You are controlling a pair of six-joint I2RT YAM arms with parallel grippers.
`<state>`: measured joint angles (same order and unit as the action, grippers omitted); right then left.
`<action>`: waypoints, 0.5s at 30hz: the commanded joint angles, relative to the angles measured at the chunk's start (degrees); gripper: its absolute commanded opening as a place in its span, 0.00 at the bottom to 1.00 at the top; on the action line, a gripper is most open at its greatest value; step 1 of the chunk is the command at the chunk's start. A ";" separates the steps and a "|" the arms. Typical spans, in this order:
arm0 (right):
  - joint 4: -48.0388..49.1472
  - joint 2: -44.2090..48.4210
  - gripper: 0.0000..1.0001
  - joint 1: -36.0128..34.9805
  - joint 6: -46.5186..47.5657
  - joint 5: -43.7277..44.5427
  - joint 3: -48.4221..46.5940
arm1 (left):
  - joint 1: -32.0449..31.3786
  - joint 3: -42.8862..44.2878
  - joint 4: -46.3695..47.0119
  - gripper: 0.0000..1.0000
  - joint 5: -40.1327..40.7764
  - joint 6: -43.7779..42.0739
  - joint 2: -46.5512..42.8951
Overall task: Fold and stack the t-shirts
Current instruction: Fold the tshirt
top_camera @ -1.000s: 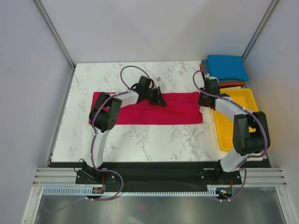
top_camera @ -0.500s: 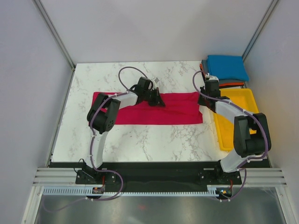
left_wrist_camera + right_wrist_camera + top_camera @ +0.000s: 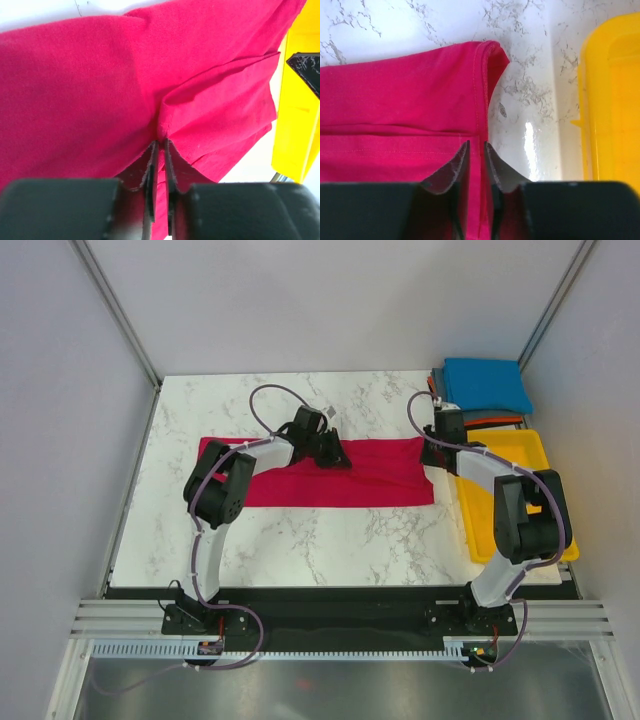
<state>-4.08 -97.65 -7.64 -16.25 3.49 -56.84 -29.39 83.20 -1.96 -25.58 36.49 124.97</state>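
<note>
Marble table [image 3: 300, 540], viewed from above: the red t-shirt [image 3: 330, 485] lay as a long folded band across mid-frame. Both arms had shifted slightly within the second while the cloth stayed put, suggesting this fold was laid. The left gripper [image 3: 160, 144] over the band's middle and the right gripper [image 3: 476, 146] at its right end reached low, jaws narrowly parted; grip indeterminable.

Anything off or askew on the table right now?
Minor: the crimson-red cloth t-shirt bunches into a raised pucker at the left gripper, near its middle; its far right corner also curls up. Nothing spilled or damaged.
</note>
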 commanded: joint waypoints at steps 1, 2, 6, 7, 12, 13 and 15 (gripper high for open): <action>-3.89 -1.05 0.25 0.26 1.13 0.99 -4.94 | -0.23 1.35 -1.37 0.20 1.76 0.78 -2.09; -5.92 -1.06 0.29 0.17 0.96 1.61 -7.47 | -0.23 1.61 -2.25 0.21 2.29 0.34 -3.05; -15.33 0.61 0.35 0.08 -0.97 1.17 -11.97 | -0.15 3.55 -9.97 0.29 7.03 -3.17 -6.92; -18.04 1.14 0.34 0.08 -1.93 0.48 -12.59 | -0.06 4.33 -11.04 0.30 8.00 -3.88 -7.54; -19.13 3.08 0.21 -1.50 -4.31 -7.53 -11.37 | 0.82 3.29 -15.09 0.32 9.67 -5.64 -11.41; -19.21 2.73 0.21 -2.02 -4.40 -8.14 -11.19 | 1.08 2.50 -16.05 0.32 9.59 -5.55 -11.59; -19.04 1.24 0.20 -2.91 -4.84 -8.93 -10.75 | 2.57 1.53 -16.76 0.32 9.41 -5.55 -11.85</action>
<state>-20.91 -96.09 -9.06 -19.31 -1.72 -67.29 -28.51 84.60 -15.05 -18.24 33.56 115.59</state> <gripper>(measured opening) 0.206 0.317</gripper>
